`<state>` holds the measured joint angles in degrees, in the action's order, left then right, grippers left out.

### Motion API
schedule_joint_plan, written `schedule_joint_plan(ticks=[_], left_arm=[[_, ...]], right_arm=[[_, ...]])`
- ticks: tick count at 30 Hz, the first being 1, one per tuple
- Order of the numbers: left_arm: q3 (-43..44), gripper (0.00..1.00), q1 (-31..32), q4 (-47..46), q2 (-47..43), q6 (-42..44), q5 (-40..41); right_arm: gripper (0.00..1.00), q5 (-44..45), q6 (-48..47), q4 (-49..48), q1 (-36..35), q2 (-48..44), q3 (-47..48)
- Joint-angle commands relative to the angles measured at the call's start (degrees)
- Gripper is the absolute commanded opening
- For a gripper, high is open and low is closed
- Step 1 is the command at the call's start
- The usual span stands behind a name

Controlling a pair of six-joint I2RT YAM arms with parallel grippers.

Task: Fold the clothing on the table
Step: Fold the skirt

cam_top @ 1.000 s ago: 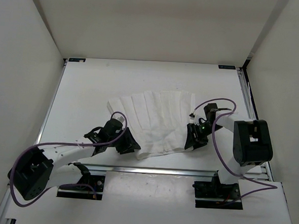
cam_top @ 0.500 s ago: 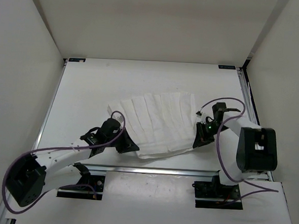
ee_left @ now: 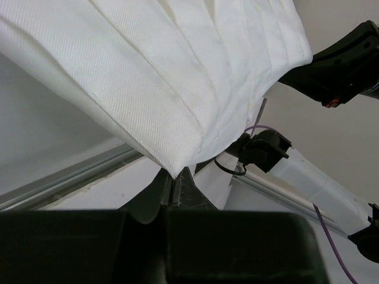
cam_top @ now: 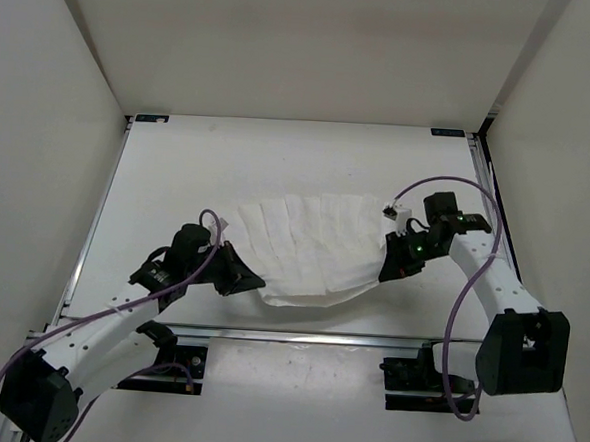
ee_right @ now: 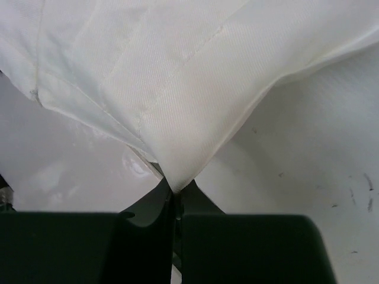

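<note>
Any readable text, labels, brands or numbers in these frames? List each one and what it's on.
None can be read.
The clothing is plain white and the table shows no print.
A small white tag by the purple cable is too small to read.

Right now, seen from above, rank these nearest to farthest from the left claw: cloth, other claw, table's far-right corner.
1. The clothing, pinched in the left gripper.
2. The right gripper, across it.
3. The table corner, far back right.
</note>
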<state>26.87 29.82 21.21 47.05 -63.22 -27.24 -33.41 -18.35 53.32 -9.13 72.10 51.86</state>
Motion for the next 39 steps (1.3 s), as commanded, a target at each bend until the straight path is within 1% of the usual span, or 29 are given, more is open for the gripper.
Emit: schedule_joint_plan(ticks=[1,2,5,6,8,9,10,11,12,13,14,15,16,17,18,19,20,21,23,25,26,27,28,30,31,32,33,36,39], left_arm=[[1.5,0.00,-2.0,-1.0,0.8,-0.3,-4.0],[2.0,0.00,-2.2,-1.5,1.3,-0.8,-4.0],[3.3,0.00,-5.5,-8.4,5.1,-4.2,-5.3],[3.4,0.00,-6.4,-12.4,6.2,-6.1,-5.6],[6.0,0.00,-9.7,-18.1,12.7,-8.1,-5.3],[7.0,0.00,-10.5,-24.1,15.4,-10.3,-4.9],[9.9,0.00,-12.5,-30.9,20.5,-11.2,-4.7],[13.6,0.00,-14.4,-33.2,26.5,-11.3,-3.3],[15.5,0.16,-15.8,-35.9,29.7,-10.4,-2.1],[18.7,0.52,-18.7,-36.4,34.9,-9.6,0.2],[20.7,0.55,-21.2,-37.1,38.5,-10.7,1.3],[20.3,0.60,-23.0,-43.3,39.9,-12.4,3.1],[21.6,0.98,-23.8,-47.6,40.5,-13.7,4.8],[22.6,0.99,-24.2,-46.5,40.6,-12.7,5.8],[25.9,0.98,-24.6,-44.8,41.4,-11.5,5.6],[27.3,0.99,-24.6,-40.6,41.7,-9.4,5.4],[28.7,0.99,-24.4,-37.1,42.0,-7.9,4.8],[27.7,0.99,-24.1,-35.3,40.9,-6.9,4.7],[22.9,0.99,-23.3,-35.5,37.9,-6.0,5.5],[16.2,0.99,-22.0,-36.4,33.8,-5.5,4.7],[15.8,0.99,-21.0,-35.0,33.3,-4.0,3.8],[15.8,0.99,-20.3,-31.4,33.1,-0.5,2.7],[18.5,0.99,-18.4,-28.8,33.4,2.0,2.8],[23.6,0.99,-15.9,-15.0,34.9,12.8,4.4],[27.5,0.99,-14.9,-9.6,36.5,15.2,4.6],[29.5,0.98,-15.0,-7.9,38.0,18.5,4.9],[29.9,0.99,-14.6,-6.5,38.8,19.5,3.8],[28.6,0.99,-16.1,-9.7,42.7,19.1,-0.2],[31.2,0.98,-15.6,-7.1,46.3,22.8,1.8]], right_arm=[[0.00,-4.5,-2.0,2.0,2.4,3.2,7.9],[0.00,-4.6,-1.9,2.1,2.3,4.4,11.0],[0.00,-3.1,0.7,-1.9,1.6,7.6,17.7],[0.00,-2.8,1.4,-4.3,1.4,9.4,20.5],[0.00,-1.8,3.0,-7.9,0.4,13.5,25.8],[0.04,-1.1,5.5,-10.9,0.0,17.2,30.0],[0.31,-0.4,7.4,-14.8,0.0,19.4,31.8],[0.86,1.0,13.1,-16.8,0.4,24.5,37.3],[0.99,2.1,18.0,-19.6,1.3,30.3,42.2],[0.99,4.0,19.3,-20.1,1.3,35.3,47.5],[0.99,5.6,17.1,-19.6,0.1,36.7,49.9],[0.99,8.8,13.9,-17.2,0.0,39.2,54.4],[0.99,8.0,13.5,-15.4,0.4,40.8,57.5],[0.99,6.6,13.9,-13.6,2.4,41.5,58.6],[0.99,4.2,15.3,-13.3,4.5,42.3,59.3],[1.00,1.9,15.7,-13.2,5.3,41.8,57.6],[0.99,1.7,15.5,-14.0,6.4,41.6,56.1],[0.99,2.5,14.8,-13.9,7.0,40.2,53.1],[0.99,2.1,12.0,-11.7,7.8,39.9,49.9],[0.99,1.5,10.5,-10.9,8.5,39.9,48.5],[0.99,3.0,9.2,-9.6,8.9,39.6,48.7],[0.99,3.3,8.4,-9.1,9.0,40.0,48.8],[0.99,4.7,6.7,-8.4,9.0,40.7,49.7],[0.99,8.2,3.8,-7.0,8.8,42.2,51.5],[0.99,8.4,2.8,-6.8,8.7,42.4,52.0],[0.99,9.4,1.0,-6.9,8.4,43.1,52.6],[0.99,9.4,-1.2,-7.8,8.6,43.7,53.3],[0.97,5.7,-6.1,-11.5,8.9,44.3,52.2],[0.96,3.0,-8.8,-15.5,9.0,45.3,48.7]])
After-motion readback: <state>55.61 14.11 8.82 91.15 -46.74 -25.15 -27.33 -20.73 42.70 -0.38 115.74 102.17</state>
